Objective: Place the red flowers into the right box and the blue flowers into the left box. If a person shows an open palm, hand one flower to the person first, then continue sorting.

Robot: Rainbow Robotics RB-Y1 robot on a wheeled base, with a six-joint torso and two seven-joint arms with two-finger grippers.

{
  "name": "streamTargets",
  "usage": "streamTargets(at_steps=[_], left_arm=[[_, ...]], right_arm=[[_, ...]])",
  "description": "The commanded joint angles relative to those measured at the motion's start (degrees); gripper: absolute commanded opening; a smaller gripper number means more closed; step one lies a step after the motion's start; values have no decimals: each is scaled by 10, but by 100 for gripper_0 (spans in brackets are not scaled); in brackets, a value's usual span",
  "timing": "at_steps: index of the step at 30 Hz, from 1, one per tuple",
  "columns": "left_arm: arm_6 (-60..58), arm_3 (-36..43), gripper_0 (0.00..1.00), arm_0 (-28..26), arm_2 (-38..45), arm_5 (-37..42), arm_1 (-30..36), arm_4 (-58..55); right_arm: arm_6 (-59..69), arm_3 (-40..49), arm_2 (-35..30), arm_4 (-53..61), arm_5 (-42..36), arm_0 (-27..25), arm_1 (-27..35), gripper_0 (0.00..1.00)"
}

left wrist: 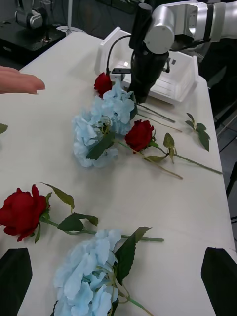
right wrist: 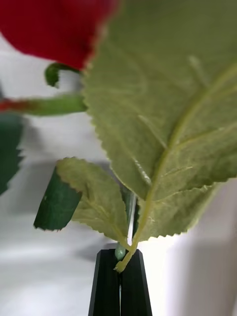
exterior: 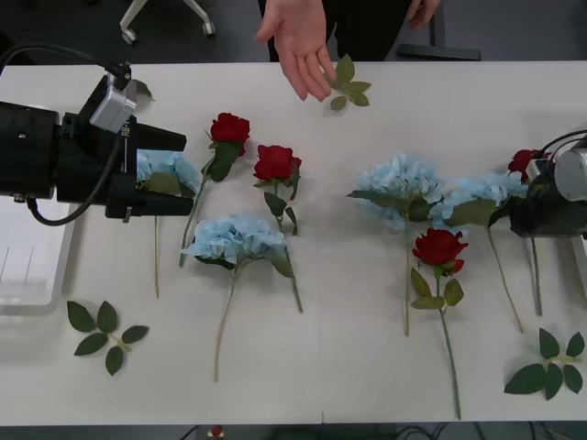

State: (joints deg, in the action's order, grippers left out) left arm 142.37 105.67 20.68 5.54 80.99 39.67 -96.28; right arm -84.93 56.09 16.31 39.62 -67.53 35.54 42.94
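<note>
Your right gripper (right wrist: 119, 269) sits at the desk's (exterior: 367, 367) right edge, its black fingers pressed together on the thin green stem of a red rose (exterior: 523, 162), whose bloom shows just beside the arm and in the upper left corner of the wrist view, beside a big leaf. Your left gripper (left wrist: 118, 276) hangs near the desk's left edge with its fingers spread wide, over a blue flower (exterior: 165, 170) whose head is partly hidden beneath the arm. The left box (exterior: 32, 266) lies at the left edge; the right box (left wrist: 173, 79) rests at the right edge behind your right arm. Across the middle of the desk lie three more red roses (exterior: 229, 128) (exterior: 275, 163) (exterior: 438, 247) and three pale blue heads (exterior: 234, 238) (exterior: 399, 183) (exterior: 481, 194), stems pointing toward the near edge. A person's open hand (exterior: 301, 41) reaches in over the far edge, fingers spread, beside a loose leaf sprig (exterior: 347, 84). Two more sprigs (exterior: 103, 335) (exterior: 550, 365) lie at the near corners
</note>
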Motion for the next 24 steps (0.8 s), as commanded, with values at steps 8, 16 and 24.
streamTargets(at_steps=[8, 16, 24], left_arm=[[36, 10, 100, -2, -4, -7, -3, 3], [38, 9, 100, -3, -4, -7, -3, 3], [40, 10, 100, -4, -4, -7, -2, 3]], right_arm=[[-118, 85, -139, 85, -59, 19, 36, 0], [-232, 136, -225, 157, -56, 19, 57, 0], [-336, 185, -250, 306, 28, 19, 55, 0]])
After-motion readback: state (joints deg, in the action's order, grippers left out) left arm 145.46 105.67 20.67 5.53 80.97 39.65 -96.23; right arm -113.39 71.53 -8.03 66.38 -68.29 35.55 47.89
